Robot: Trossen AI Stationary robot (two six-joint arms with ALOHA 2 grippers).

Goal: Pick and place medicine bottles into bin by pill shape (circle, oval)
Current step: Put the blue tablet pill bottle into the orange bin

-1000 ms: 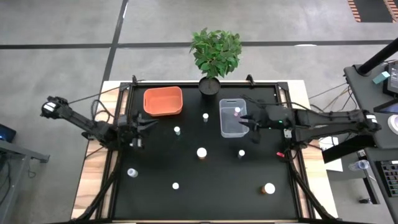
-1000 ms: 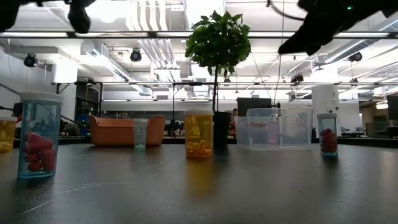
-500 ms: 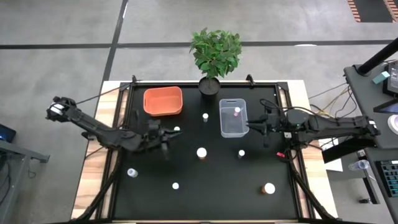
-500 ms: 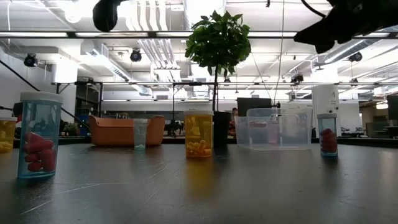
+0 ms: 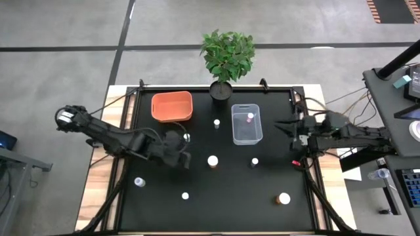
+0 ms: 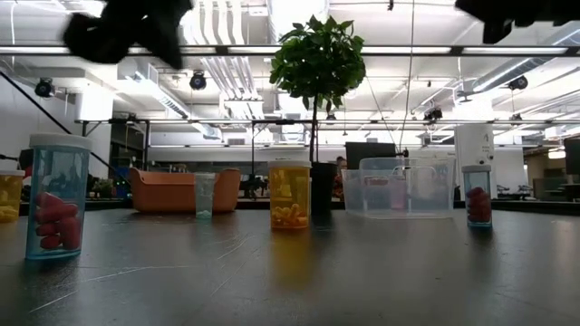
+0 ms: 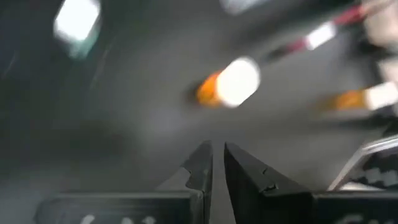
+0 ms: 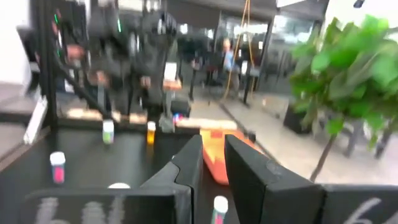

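1. Medicine bottles, tiny round white-capped plastic ones, stand scattered over the black worktop [image 5: 223, 210]; one [image 5: 212, 160] sits just right of the left end effector [image 5: 182, 157], one [image 5: 250, 117] lies inside the clear plastic bin [image 5: 247, 124].
2. Left end effector: fingers closed together, holding nothing, above the worktop below the orange plastic bin [image 5: 172, 106].
3. Right end effector [image 5: 281, 124]: fingers shut, empty, just right of the clear bin.
4. Amber bottle [image 5: 283, 198] well below the right end effector.
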